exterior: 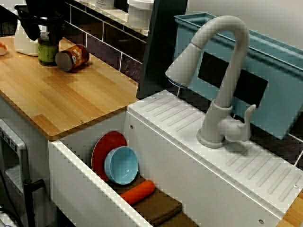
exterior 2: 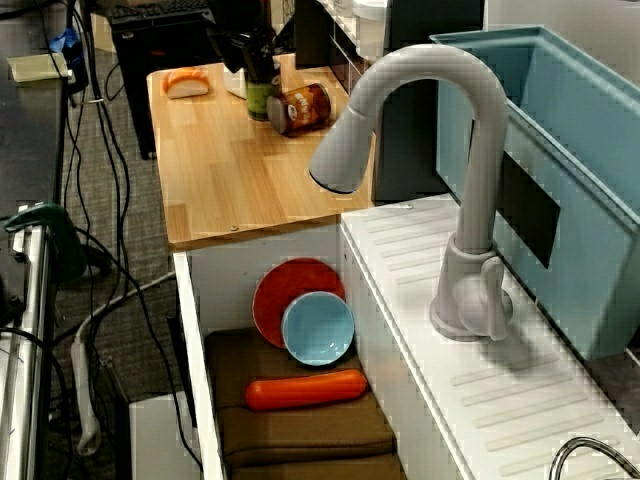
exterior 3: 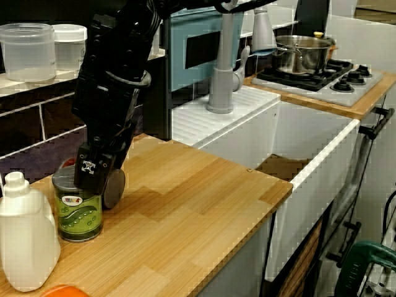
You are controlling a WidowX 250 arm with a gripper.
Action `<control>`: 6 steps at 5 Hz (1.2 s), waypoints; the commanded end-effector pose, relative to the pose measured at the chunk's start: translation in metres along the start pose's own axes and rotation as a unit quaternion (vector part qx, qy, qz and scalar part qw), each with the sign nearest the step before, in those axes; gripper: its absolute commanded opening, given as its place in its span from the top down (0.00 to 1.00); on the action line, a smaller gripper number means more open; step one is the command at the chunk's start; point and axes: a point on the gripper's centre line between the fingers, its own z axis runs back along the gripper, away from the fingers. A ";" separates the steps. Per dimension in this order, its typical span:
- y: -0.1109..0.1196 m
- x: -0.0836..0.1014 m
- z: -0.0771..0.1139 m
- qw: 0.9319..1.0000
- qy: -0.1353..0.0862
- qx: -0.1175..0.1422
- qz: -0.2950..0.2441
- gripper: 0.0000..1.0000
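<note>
Counter-level view. Pincer (exterior 3: 93, 172) sits at the rim of the upright green can (exterior 3: 77, 213) at the counter's (exterior 3: 185, 204) left end, seemingly poised to grasp; it is open. Tipped brown can (exterior 3: 115, 189) at 2 o'clock, white bottle (exterior 3: 25, 238) at 8 o'clock.

My single black arm (exterior 3: 114, 74) comes in from the top of the frame in the view along the counter, slanting down and to the left, with the wrist bent so that the gripper (exterior 3: 93, 175) points down at a slight tilt, low over the wooden top. In the view over the sink, the dark fingers (exterior: 31, 29) stand apart, one to each side, the tips at about the same height. They are open, but from my screens I cannot tell whether they are pressing inward or merely hanging there.
</note>
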 end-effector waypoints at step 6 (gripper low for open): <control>0.020 0.016 0.027 1.000 -0.013 0.020 0.009 0.00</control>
